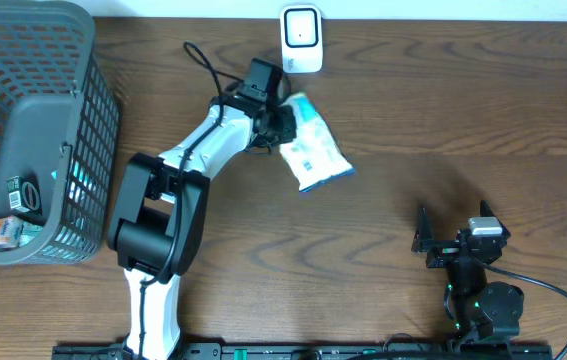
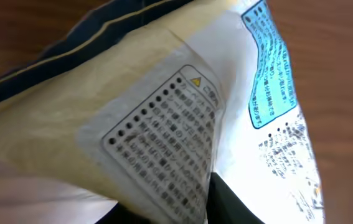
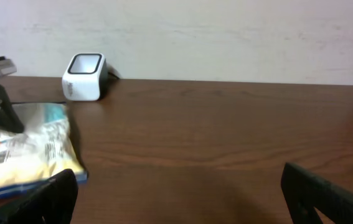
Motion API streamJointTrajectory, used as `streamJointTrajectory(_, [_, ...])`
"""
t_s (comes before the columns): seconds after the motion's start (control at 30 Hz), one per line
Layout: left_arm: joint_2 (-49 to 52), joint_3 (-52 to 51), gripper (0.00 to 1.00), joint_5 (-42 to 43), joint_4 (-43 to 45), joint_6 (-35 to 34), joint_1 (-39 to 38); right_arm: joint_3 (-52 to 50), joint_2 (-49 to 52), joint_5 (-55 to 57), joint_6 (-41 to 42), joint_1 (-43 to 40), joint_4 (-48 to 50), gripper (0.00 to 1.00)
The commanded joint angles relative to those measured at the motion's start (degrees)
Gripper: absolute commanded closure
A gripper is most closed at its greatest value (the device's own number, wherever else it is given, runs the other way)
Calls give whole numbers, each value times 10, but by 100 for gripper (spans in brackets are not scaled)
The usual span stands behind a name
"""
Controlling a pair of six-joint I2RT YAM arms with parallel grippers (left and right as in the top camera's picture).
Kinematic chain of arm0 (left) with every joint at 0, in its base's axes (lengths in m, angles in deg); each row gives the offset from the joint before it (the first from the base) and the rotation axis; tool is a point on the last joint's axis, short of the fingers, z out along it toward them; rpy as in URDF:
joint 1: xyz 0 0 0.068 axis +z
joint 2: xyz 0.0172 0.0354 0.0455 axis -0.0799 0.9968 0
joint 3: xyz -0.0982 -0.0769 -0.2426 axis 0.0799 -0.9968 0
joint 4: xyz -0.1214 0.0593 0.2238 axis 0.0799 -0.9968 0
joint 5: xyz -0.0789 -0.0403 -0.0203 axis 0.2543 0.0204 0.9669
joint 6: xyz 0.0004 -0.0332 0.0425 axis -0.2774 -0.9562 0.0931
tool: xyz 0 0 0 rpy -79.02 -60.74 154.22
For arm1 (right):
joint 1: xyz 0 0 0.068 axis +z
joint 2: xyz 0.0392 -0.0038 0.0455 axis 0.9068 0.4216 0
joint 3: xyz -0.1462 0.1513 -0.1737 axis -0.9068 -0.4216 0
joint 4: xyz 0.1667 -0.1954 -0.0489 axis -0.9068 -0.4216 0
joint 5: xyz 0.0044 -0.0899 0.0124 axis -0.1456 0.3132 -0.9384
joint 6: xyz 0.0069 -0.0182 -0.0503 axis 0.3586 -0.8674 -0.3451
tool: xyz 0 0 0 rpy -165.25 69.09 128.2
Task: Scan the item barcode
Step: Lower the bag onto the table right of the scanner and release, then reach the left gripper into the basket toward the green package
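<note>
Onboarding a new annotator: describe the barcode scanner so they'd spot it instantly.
Start at the wooden table and follow its far edge, right of the grey basket. The scanner stands there, just beyond the white-and-blue packet. It is the only small white box, with a dark-rimmed window on its face.

Mock retail checkout, fitted out as a robot test station. Evidence: small white barcode scanner (image 1: 301, 38) on dark wood-grain table (image 1: 443, 110); grey plastic mesh shopping basket (image 1: 103, 120) containing packaged goods (image 1: 25, 195); white and blue printed packet (image 1: 315, 150); white and black robot arm (image 1: 203, 150); bare pale wall (image 3: 226, 31).
</note>
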Motion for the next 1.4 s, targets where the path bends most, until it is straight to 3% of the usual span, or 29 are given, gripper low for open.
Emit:
streamJointTrajectory(0.0, [11, -2, 73, 188, 36, 100, -2, -1, -2, 0, -4, -3, -2, 1])
streamJointTrajectory(0.07, [11, -2, 73, 222, 57, 99, -2, -1, -2, 0, -4, -3, -2, 1])
streamJointTrajectory(0.47, [-15, 20, 73, 222, 85, 99, 11, -1, -2, 0, -4, -3, -2, 1])
streamJointTrajectory(0.6, [-78, 24, 64, 195, 78, 99, 30, -1, -2, 0, -4, -3, -2, 1])
streamJointTrajectory(0.63, [-110, 24, 56, 170, 67, 99, 38, -1, -2, 0, -4, -3, -2, 1])
streamJointTrajectory(0.7, [-151, 24, 50, 134, 52, 99, 48, -1, -2, 0, -4, -3, -2, 1])
streamJointTrajectory(0.8, [-253, 24, 34, 40, 42, 99, 82, -1, -2, 0, -4, -3, -2, 1])
streamJointTrajectory(0.87, [-294, 24, 30, 6, 43, 99, 100, -1, -2, 0, -4, -3, -2, 1])
streamJointTrajectory(1.0, [-407, 24, 26, -146, 43, 99, 196, -1, -2, 0, -4, -3, -2, 1])
streamJointTrajectory(1.13, [-444, 24, 26, -256, 24, 99, 313, -1, -2, 0, -4, -3, -2, 1])
streamJointTrajectory(1.37, [-412, 24, 26, -300, -148, 97, 488, -1, -2, 0, -4, -3, -2, 1])
